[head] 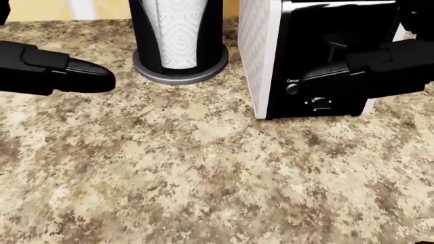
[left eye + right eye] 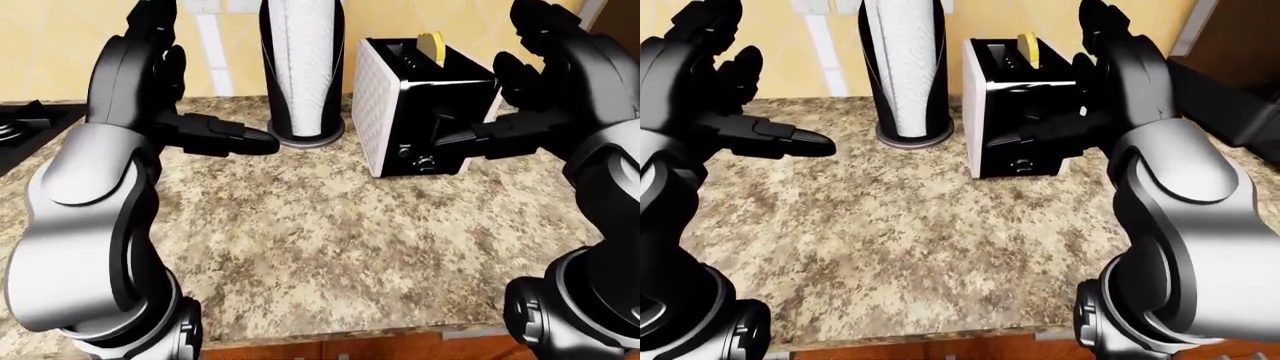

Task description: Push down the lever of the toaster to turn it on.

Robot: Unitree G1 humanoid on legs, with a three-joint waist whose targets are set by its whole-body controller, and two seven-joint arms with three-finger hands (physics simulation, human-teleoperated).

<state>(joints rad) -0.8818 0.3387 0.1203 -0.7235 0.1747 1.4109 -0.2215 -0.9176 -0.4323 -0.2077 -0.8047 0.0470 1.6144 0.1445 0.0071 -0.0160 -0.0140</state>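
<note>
I have the toaster (image 2: pixel 425 120) standing on the speckled granite counter (image 2: pixel 330 240) at about 1 o'clock in the left-eye view, black end panel turned toward me, white textured side to its left. A yellow slice (image 2: pixel 432 45) pokes up out of its top slot. On the black face I can see the lever (image 1: pixel 337 47) high in its vertical slot, with the Cancel button (image 1: pixel 292 89) at about 7 o'clock from it and a small dial (image 1: pixel 319 103) lower down.

My right hand (image 2: pixel 540 97) is up against that black panel: 1 finger (image 1: pixel 325 76) stretched out level across the face, below the lever knob and just right of the Cancel button, the other fingers raised and spread apart. I cannot tell whether the fingertip touches the panel.

My left hand (image 2: pixel 175 112) hovers above the counter at 10 o'clock, well apart from the toaster, 1 finger (image 1: pixel 85 73) pointing right, the rest spread open, gripping nothing.

The paper towel holder (image 2: pixel 300 75) stands at 12 o'clock, just left of the toaster.
</note>
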